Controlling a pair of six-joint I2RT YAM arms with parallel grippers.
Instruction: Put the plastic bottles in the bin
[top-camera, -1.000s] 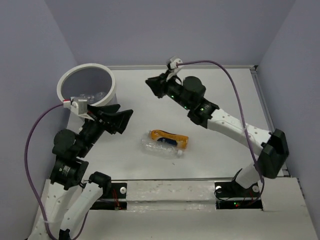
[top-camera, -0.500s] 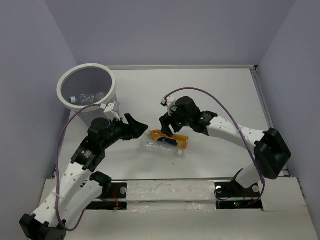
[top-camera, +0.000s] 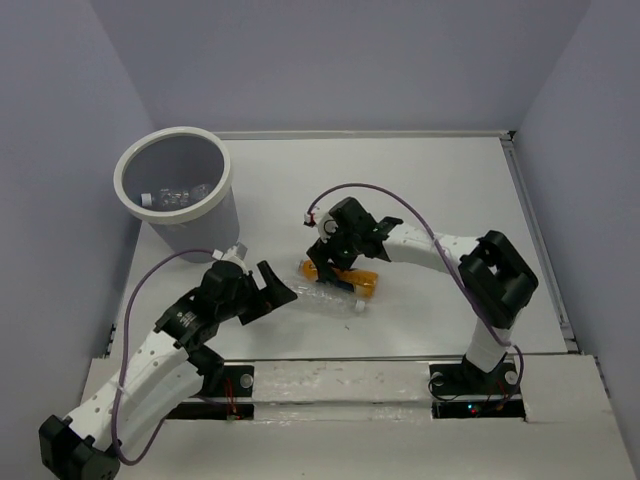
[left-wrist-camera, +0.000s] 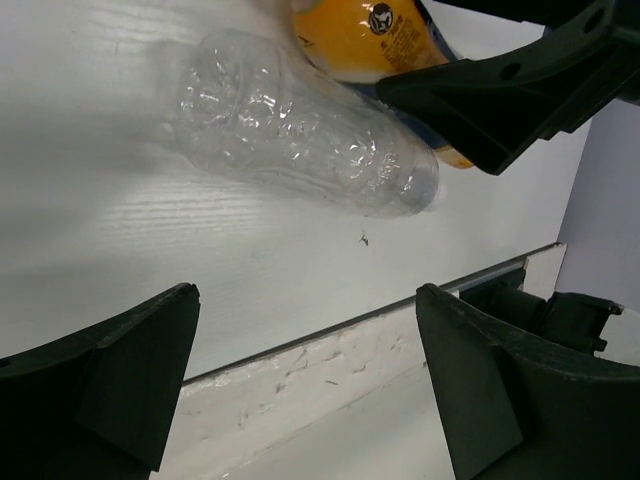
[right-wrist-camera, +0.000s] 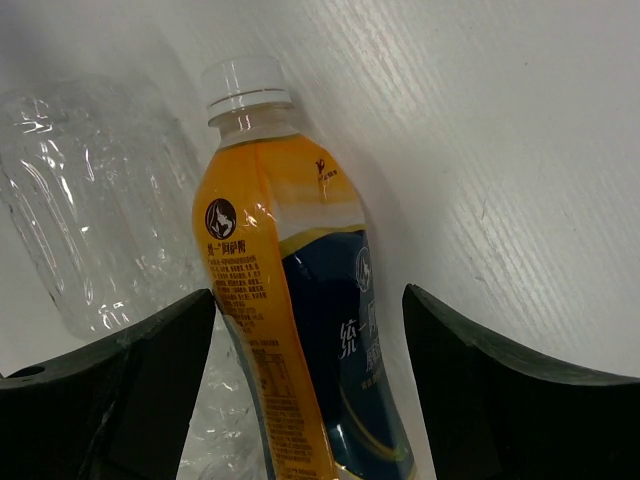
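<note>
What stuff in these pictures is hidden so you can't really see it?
- Top external view: the bin wall and dim inside blur the bottles inside, so they cannot be counted.
- Right wrist view: the orange bottle is cut off by the bottom edge, and its small print is too tiny to read.
- Top external view: the right gripper covers part of the orange bottle.
- Left wrist view: the top edge and the right gripper hide most of the orange bottle.

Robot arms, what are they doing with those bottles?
They are tidying plastic bottles into the bin. The right gripper is open with a finger on each side of the orange bottle, not squeezing it yet. The left gripper is open just short of the clear bottle. Both lie side by side on the table. Some bottles in the bin are already put away.
</note>
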